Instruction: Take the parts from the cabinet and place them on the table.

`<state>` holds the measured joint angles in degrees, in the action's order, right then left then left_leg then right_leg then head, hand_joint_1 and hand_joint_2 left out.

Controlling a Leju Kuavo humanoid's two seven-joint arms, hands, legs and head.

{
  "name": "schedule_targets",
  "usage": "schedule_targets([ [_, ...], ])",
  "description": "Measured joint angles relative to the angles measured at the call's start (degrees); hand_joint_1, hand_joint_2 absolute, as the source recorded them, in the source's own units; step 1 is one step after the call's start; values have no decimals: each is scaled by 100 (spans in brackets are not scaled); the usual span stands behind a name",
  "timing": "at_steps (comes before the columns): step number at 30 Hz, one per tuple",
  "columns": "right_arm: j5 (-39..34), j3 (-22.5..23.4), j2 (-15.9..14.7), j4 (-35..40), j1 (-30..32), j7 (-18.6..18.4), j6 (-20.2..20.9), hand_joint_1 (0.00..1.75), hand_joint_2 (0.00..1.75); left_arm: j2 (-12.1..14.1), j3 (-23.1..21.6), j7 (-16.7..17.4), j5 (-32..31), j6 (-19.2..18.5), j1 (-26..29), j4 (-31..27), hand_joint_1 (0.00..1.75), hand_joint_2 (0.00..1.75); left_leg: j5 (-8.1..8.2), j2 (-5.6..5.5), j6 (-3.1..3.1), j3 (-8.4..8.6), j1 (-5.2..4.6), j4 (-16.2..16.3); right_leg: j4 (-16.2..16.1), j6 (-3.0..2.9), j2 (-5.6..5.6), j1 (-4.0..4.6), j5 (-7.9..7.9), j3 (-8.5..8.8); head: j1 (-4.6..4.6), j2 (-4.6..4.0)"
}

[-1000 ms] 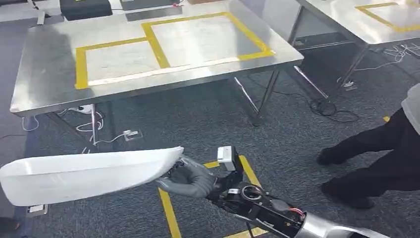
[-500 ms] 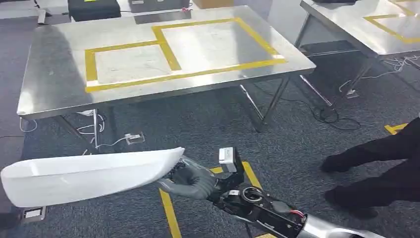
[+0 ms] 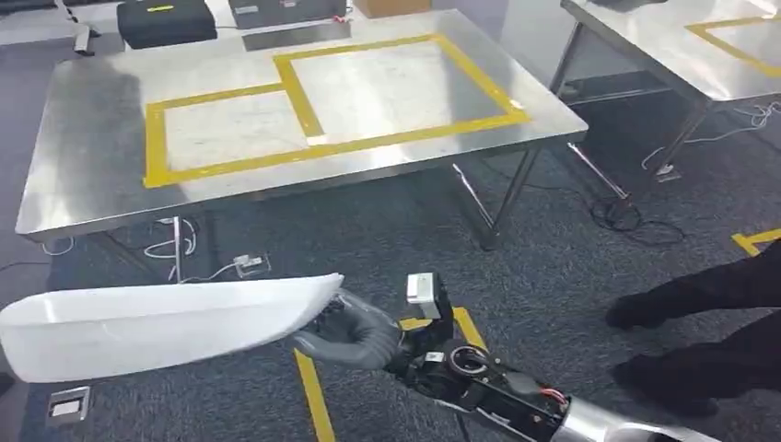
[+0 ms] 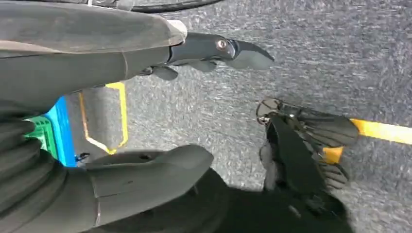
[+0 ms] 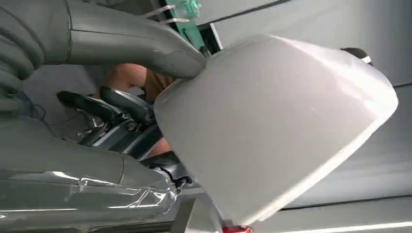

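Note:
My right hand (image 3: 355, 336) grips one end of a long white curved part (image 3: 157, 322), which sticks out to the left, low over the carpet. In the right wrist view the thumb (image 5: 136, 39) presses on the white part (image 5: 277, 126), with the darker fingers under it. The steel table (image 3: 87, 175) stands ahead, beyond the part, with two yellow-taped rectangles (image 3: 304, 92) on its top. My left hand (image 4: 111, 63) hangs over the carpet with its fingers apart and nothing in it.
A person's dark legs (image 3: 709, 322) stand on the carpet at the right. A second steel table (image 3: 645, 37) is at the far right. A black case (image 3: 166, 18) sits at the first table's far edge. Cables (image 3: 635, 216) and yellow floor tape (image 3: 313, 396) lie on the carpet.
The whole view has shifted a little, so the camera moved. The person's legs now sit further right in the picture. My right hand still holds the white part the same way.

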<state>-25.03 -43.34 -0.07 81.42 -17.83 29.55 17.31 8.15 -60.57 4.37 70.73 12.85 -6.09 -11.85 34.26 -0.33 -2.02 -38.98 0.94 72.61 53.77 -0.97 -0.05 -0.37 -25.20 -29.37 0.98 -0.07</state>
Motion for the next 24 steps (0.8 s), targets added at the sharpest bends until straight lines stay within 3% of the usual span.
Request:
schedule_targets([
  [1, 0, -2, 0, 0, 11, 0, 4, 175, 175, 0, 0, 0, 0, 0, 17, 0, 0, 175, -75, 0, -10, -159, 3, 130, 0, 0, 2, -1, -26, 27, -18, 0],
  [2, 2, -7, 0, 0, 16, 0, 9, 175, 175, 0, 0, 0, 0, 0, 25, 0, 0, 175, -308, 1, -13, -153, 10, -52, 0, 4, 12, -5, -58, 69, -53, 0],
  [4, 2, -9, 0, 0, 12, 0, 7, 175, 175, 22, 0, 0, 0, 0, 28, 0, 0, 175, -962, 8, -2, 222, 18, -1042, 0, 38, 24, -14, -137, 180, -111, 0],
  [5, 2, -9, 0, 0, 11, 2, 7, 175, 175, 28, 0, 0, 0, 0, 28, 0, 0, 175, -1200, 25, 6, 441, 18, -1550, 1, 72, 23, -14, -184, 225, -131, 0],
  [6, 2, -7, 0, 0, 10, 4, 7, 175, 175, 28, 0, 0, 0, 0, 20, 0, 0, 175, -1108, 40, 30, 538, -11, -1730, 12, 120, 21, 32, -236, 175, -166, 0],
  [7, 2, -4, 0, 0, 8, 9, 7, 175, 175, 33, 0, -2, 0, 0, -2, 0, 0, 175, -1074, 23, 102, 552, -15, -1767, 4, 147, 29, 34, -289, 193, -175, 0],
  [9, 0, -4, 0, 0, 8, 31, 11, 175, 175, 31, 0, -13, 9, 0, 6, 0, 0, 175, -1023, 15, 190, 559, -17, -1785, 61, 214, 31, 36, -258, 332, -118, 0],
  [11, -2, -2, 0, 0, 12, 35, 17, 175, 175, 31, 0, -28, 15, 0, 15, 0, 0, 175, -998, 19, 264, 675, 0, -1800, 123, 240, 23, 12, -365, 301, -92, 0],
  [12, 0, 0, 0, 0, -3, 42, 26, 175, 175, 31, 0, -28, 20, 0, 15, 0, 0, 175, -974, 18, 301, 718, -1, -1798, 395, 271, 23, 2, -521, 204, -64, 0],
  [13, 0, 0, 0, 0, -10, 42, 35, 175, 175, 35, 0, -28, 24, 0, 10, 0, 0, 175, -953, 19, 323, 739, -4, -1797, 818, 300, 22, -5, -707, -16, -15, 0],
  [15, 0, 0, 0, -2, 18, 37, 33, 175, 175, 35, 0, -5, 26, 0, 9, 0, 0, 175, -892, 16, 339, 787, -17, -1795, 1762, 342, 22, -17, -1058, -594, 26, 0],
  [16, 0, -2, -2, -9, 29, 33, 35, 175, 175, 35, 2, 0, 28, 0, 14, 0, 0, 175, -854, 13, 335, 828, -21, -1795, 1934, 339, 22, -18, -1067, -757, 50, 0],
  [17, 0, -2, -2, -11, 34, 24, 41, 175, 175, 33, 2, 9, 35, 0, 25, 0, 0, 175, -813, 7, 328, 888, -22, -1794, 1843, 327, 22, -17, -944, -789, 66, 0],
  [18, 0, -2, -2, -11, 33, 15, 48, 175, 175, 26, 2, 15, 37, 0, 37, 0, 0, 175, -763, 1, 320, 966, -23, -1794, 1497, 307, 22, -16, -688, -705, 94, 0],
  [20, 0, -2, -2, -11, 22, 0, 50, 175, 175, 4, 2, 13, 50, 0, 39, 0, 0, 175, -654, -5, 292, 1134, -25, -1799, 450, 228, 23, -1, 72, -377, 155, 0],
  [21, 0, -2, -2, -15, 21, -7, 50, 175, 175, -13, 2, 11, 50, 0, 44, 0, 0, 175, -627, -6, 274, 1172, -18, -1811, 269, 186, 34, 20, 129, -316, 150, 0],
  [22, 0, -4, -2, -15, 1, -13, 48, 175, 175, -15, 2, 9, 50, 0, 25, 0, 0, 175, -616, -26, 247, 1158, -25, -1830, 162, 152, 17, 72, -63, -374, 123, 0],
  [23, 0, -7, -2, -13, 2, -15, 46, 175, 175, -15, 2, 4, 48, 0, 15, 0, 0, 175, -590, -14, 196, 1153, -21, -1846, 172, 94, 26, 75, 73, -268, 171, 0],
  [24, 0, -4, -4, -13, 13, -15, 42, 175, 175, -20, 2, 4, 50, 0, 19, 0, 0, 175, -614, -11, 166, 1199, -27, -1776, 143, 70, 37, 82, 79, -279, 170, 0],
])
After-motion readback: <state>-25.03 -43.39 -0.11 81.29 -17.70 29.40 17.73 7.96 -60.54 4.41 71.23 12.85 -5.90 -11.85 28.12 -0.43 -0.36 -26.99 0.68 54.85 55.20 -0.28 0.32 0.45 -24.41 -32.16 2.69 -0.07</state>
